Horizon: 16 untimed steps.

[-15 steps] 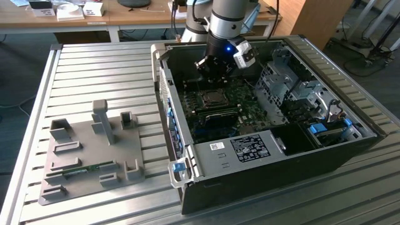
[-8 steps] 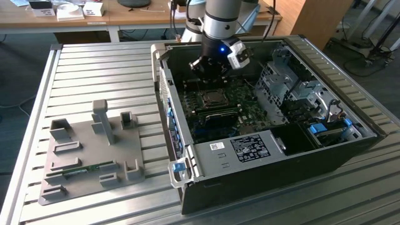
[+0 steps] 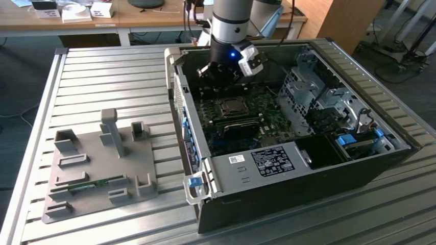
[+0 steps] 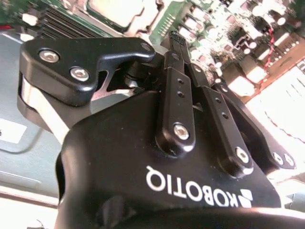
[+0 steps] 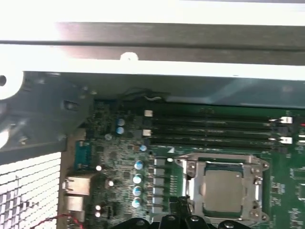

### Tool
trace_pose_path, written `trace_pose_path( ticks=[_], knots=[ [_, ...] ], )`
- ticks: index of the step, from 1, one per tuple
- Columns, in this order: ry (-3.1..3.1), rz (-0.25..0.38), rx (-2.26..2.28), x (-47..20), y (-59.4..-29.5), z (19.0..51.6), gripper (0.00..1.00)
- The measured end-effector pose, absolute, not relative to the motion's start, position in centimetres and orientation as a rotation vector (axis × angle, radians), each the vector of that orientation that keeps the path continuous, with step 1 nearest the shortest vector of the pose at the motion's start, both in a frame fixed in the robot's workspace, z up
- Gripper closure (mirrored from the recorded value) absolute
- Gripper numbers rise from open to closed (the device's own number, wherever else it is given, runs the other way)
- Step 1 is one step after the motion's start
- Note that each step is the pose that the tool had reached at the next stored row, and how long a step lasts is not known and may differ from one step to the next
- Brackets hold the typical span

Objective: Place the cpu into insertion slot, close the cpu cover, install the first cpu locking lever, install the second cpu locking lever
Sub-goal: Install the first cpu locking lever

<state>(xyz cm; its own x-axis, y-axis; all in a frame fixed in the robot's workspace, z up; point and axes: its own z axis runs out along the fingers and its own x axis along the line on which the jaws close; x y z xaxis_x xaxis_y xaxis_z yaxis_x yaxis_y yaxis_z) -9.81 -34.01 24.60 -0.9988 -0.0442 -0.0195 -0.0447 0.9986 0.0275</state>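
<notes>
With fingers (image 4: 177, 45) pressed together and empty, hold gripper (image 3: 219, 81) low beside the cpu cover (image 5: 190, 168). Note cpu (image 5: 223, 190) seated in insertion slot (image 5: 203, 191) beneath it. For probable lever work, press slowly, clear of capacitors (image 5: 137, 179).

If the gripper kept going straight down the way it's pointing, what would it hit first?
The gripper would probably meet the motherboard beside the cpu cover, or the cover's rim itself; depth is unclear.

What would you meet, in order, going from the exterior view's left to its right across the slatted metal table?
Grey plastic fixture tray with upright posts → small blue latch on the edge of the black computer case → square silver-grey cpu → silver metal drive cage.
</notes>
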Motion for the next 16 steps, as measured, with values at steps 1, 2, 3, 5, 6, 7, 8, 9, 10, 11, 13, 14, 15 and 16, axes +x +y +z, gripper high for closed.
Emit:
trace_pose_path(
  ticks=[1,2,3,5,6,7,8,9,10,11,13,14,15,16],
  knots=[
    [3.121,0.044,-0.069,-9.94,-34.01,24.6,0.89],
    [3.121,0.044,-0.069,-9.97,-34.01,24.59,0.89],
    [3.121,0.046,-0.07,-9.98,-34.01,24.6,0.89],
    [3.12,0.07,-0.069,-9.98,-34.02,24.6,0.89],
    [3.119,0.082,-0.069,-9.98,-34.02,24.6,0.89],
    [3.119,0.093,-0.069,-9.98,-34.02,24.61,0.89],
    [3.118,0.104,-0.069,-9.98,-34.02,24.61,0.89],
    [3.118,0.12,-0.069,-9.98,-34.02,24.62,0.89],
    [3.117,0.13,-0.068,-9.99,-34.02,24.62,0.89],
    [3.117,0.136,-0.068,-10.04,-34.02,24.62,0.89],
    [3.116,0.146,-0.068,-10.27,-34.02,24.61,0.89],
    [3.116,0.148,-0.068,-10.41,-34.02,24.61,0.89],
    [3.116,0.149,-0.068,-10.55,-34.02,24.61,0.89],
    [3.116,0.15,-0.068,-10.7,-34.02,24.6,0.89]
  ],
)
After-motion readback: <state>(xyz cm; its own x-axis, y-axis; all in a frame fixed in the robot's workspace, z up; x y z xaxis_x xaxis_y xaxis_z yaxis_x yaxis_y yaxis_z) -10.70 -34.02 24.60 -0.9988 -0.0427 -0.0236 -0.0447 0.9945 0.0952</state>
